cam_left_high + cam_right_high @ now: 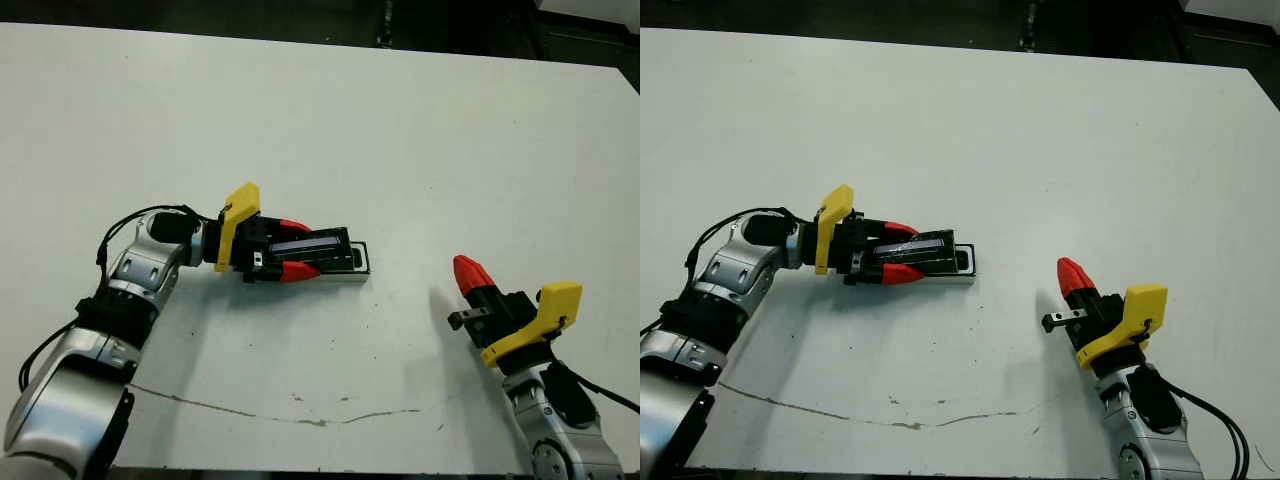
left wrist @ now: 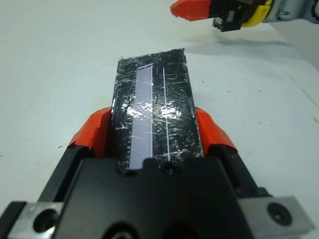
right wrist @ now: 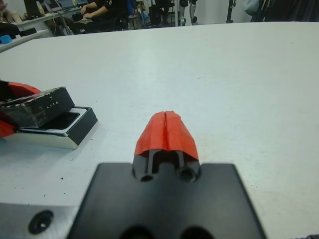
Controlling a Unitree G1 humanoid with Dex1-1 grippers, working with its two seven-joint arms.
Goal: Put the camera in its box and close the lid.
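Note:
My left gripper (image 1: 300, 250) is shut on the lid (image 1: 318, 243), a flat black plate with a crinkly glossy face, held by its long edges between the red fingers (image 2: 94, 130). The lid hangs tilted just above the box (image 3: 82, 130), a small tray with a white rim and dark walls; only the box's far end (image 1: 357, 260) shows past the lid. A dark shape inside the tray (image 3: 66, 121) looks like the camera, mostly hidden under the lid. My right gripper (image 1: 470, 275) is shut and holds nothing, hovering well to the right of the box.
The white table (image 1: 400, 130) stretches wide behind and between the arms. A thin crack line (image 1: 300, 418) runs along the table near its front edge. People sit at desks (image 3: 99, 12) far beyond the table.

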